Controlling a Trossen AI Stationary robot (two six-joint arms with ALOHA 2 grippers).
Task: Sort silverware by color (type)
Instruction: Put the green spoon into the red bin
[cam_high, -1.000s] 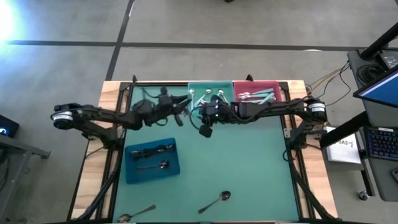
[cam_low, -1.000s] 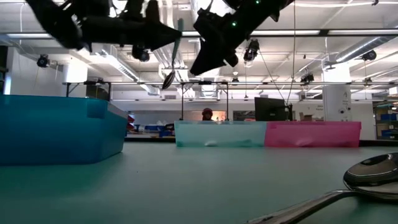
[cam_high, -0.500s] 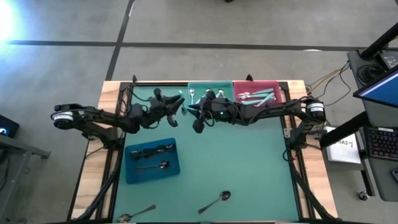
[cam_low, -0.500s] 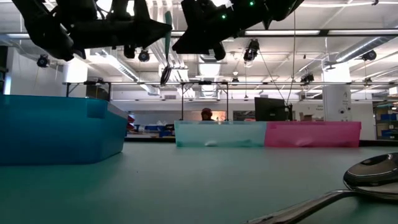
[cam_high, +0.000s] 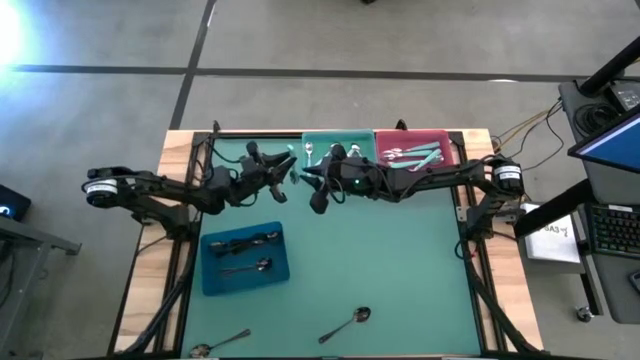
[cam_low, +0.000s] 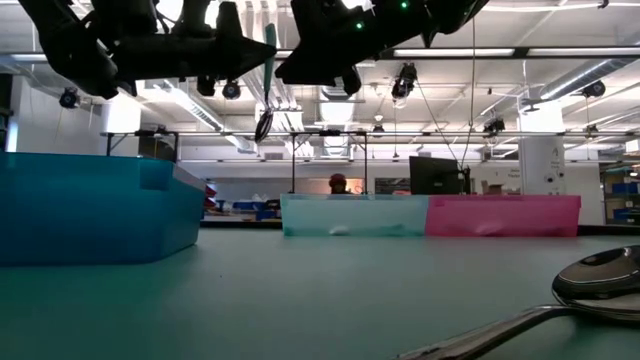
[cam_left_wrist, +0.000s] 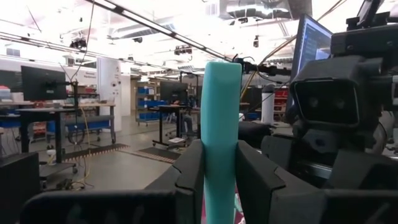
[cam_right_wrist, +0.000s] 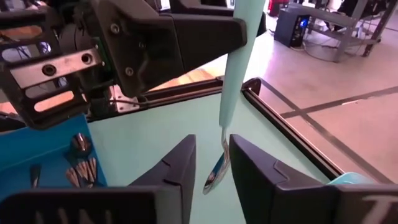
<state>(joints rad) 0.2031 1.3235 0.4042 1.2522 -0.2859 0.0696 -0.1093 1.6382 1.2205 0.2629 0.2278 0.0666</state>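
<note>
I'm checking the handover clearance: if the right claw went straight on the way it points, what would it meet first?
Probably the teal-handled spoon that the left claw holds; the right claw has its open jaws just short of the spoon, though depth is unclear.

You're seeing a mint-teal-handled spoon (cam_left_wrist: 220, 124), a blue bin (cam_high: 246, 259), a teal bin (cam_low: 354, 215), and a pink bin (cam_low: 503, 214) showing on green table (cam_high: 400, 270).

Bright ceiling lights are filling the room, with glare in some corners.
Glare is burning at the overhead frame's upper left; in the table-level frame, ceiling strip lights (cam_low: 600, 51) are silhouetting the arms, and the spoon (cam_low: 560, 300) at lower right is blurring.
</note>
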